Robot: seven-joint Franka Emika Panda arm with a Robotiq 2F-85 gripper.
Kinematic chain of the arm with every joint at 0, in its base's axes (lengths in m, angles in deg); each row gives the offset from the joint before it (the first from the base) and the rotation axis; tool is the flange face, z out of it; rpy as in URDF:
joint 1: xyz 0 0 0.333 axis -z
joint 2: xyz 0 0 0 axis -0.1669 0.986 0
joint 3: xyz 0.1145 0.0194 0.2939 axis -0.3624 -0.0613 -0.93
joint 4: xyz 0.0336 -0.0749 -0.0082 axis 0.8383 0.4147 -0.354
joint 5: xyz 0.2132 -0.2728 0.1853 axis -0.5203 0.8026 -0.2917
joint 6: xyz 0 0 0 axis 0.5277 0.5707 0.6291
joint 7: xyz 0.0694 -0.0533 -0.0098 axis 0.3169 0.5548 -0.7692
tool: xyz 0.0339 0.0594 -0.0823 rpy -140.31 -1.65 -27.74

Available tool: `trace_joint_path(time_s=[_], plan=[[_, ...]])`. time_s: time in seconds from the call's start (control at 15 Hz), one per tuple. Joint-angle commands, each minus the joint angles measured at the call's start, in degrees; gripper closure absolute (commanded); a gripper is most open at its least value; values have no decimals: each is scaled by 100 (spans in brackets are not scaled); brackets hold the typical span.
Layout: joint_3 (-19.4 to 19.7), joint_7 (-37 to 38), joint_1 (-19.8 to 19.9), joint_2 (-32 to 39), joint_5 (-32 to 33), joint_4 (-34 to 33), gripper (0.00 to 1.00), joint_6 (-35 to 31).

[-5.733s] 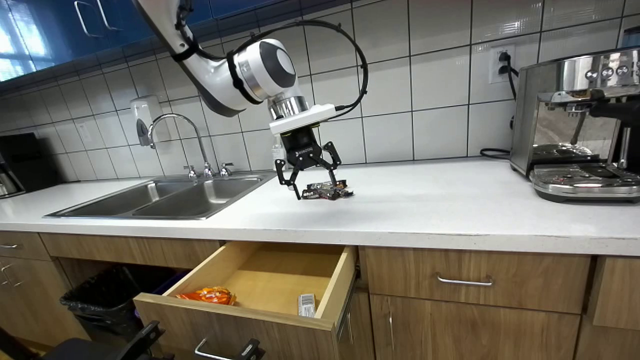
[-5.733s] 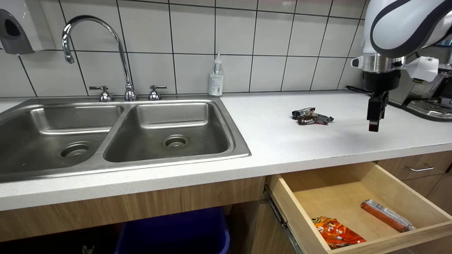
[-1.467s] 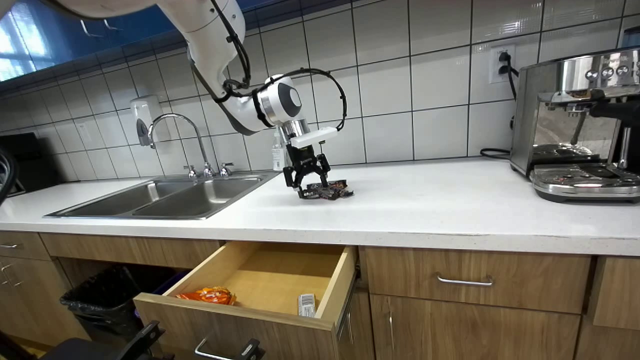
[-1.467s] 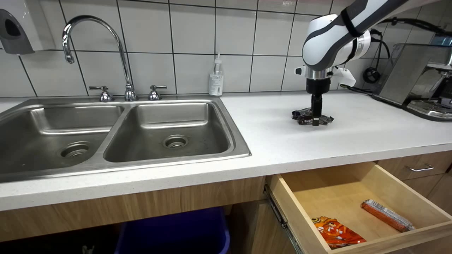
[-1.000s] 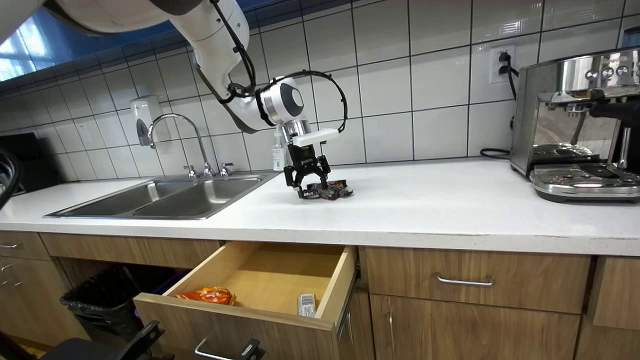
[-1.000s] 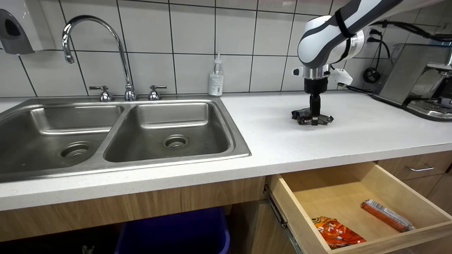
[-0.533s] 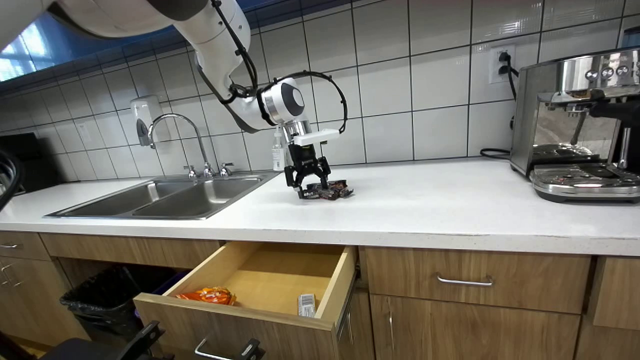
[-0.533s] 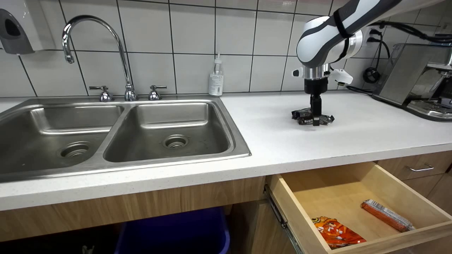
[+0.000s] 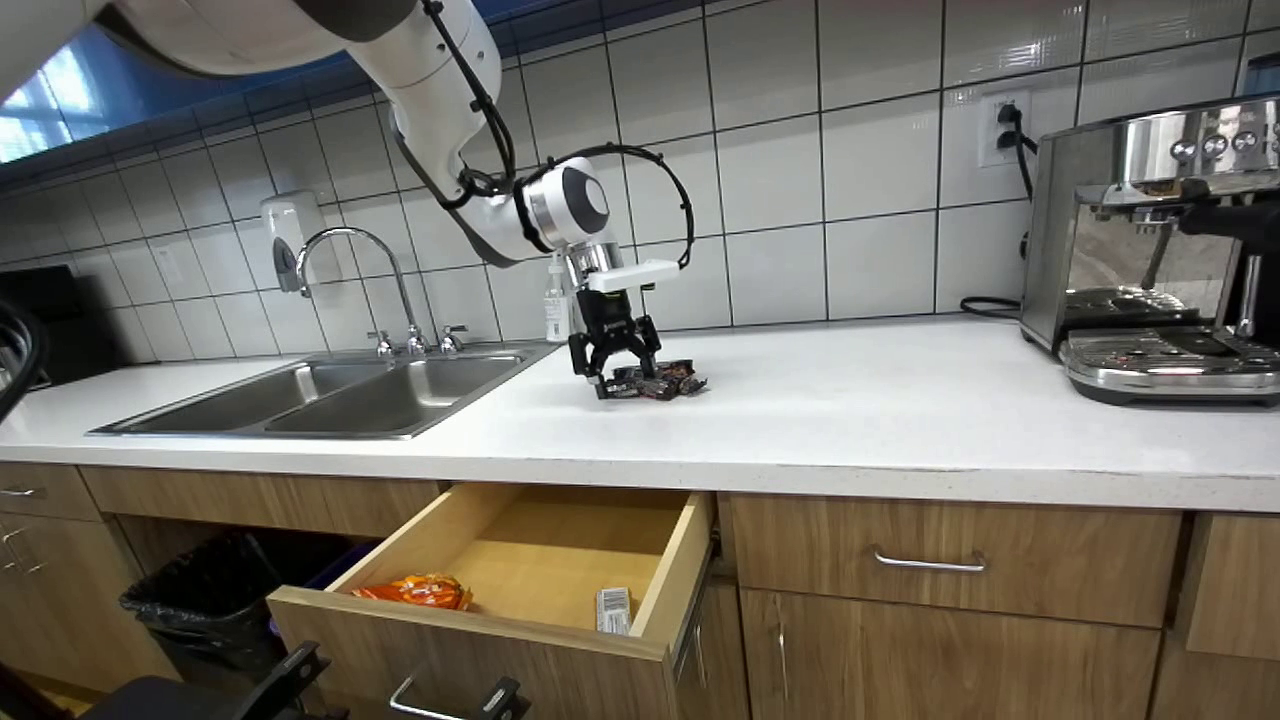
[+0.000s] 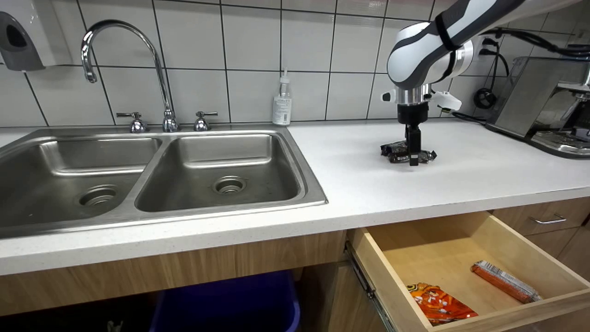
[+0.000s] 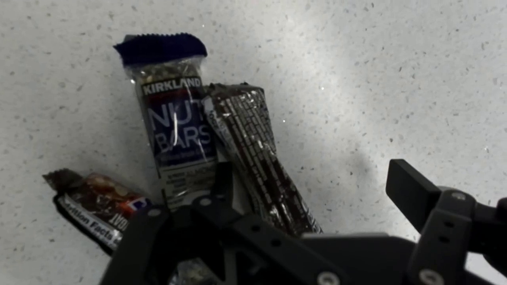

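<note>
In the wrist view the gripper stands with its two fingers spread wide, one at 9 o'clock of the gap and its partner at 3. A bar in a dark brown wrapper slants from 11 o'clock down to 6, its lower part between the fingers and nearer the 9 o'clock one; whether that finger touches it I cannot tell. At 10 o'clock a Kirkland Nut Bars bar with a blue crimped end lies against it, the brown bar overlapping its edge. A third bar, in brown, red and white, lies at 9 o'clock, partly hidden by the gripper. The bars rest on a white speckled countertop, and in both exterior views the fingertips reach down among them. With the fingertips as the dial's centre in an exterior view, the double-basin sink is at 9 o'clock, its gooseneck faucet and a clear pump bottle are near 10, and the espresso machine is at 2. A blue bin shows under the counter at 8 o'clock. Toward 5 is a pulled-out drawer holding an orange snack bag, close to 6 o'clock, and an orange wrapped bar, at 5.
</note>
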Motion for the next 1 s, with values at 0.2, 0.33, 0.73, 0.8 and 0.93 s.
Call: trace_joint_path(time_s=[0.2, 0.33, 0.73, 0.8, 0.93], plan=[[-65, -178, 67, -142, -37, 282, 0, 85], [-68, -172, 76, -174, -43, 364, 0, 63], [-79, -172, 120, -219, -83, 415, 0, 37], [-83, -178, 132, -228, -91, 419, 0, 34], [-88, -184, 156, -254, -105, 436, 0, 13]])
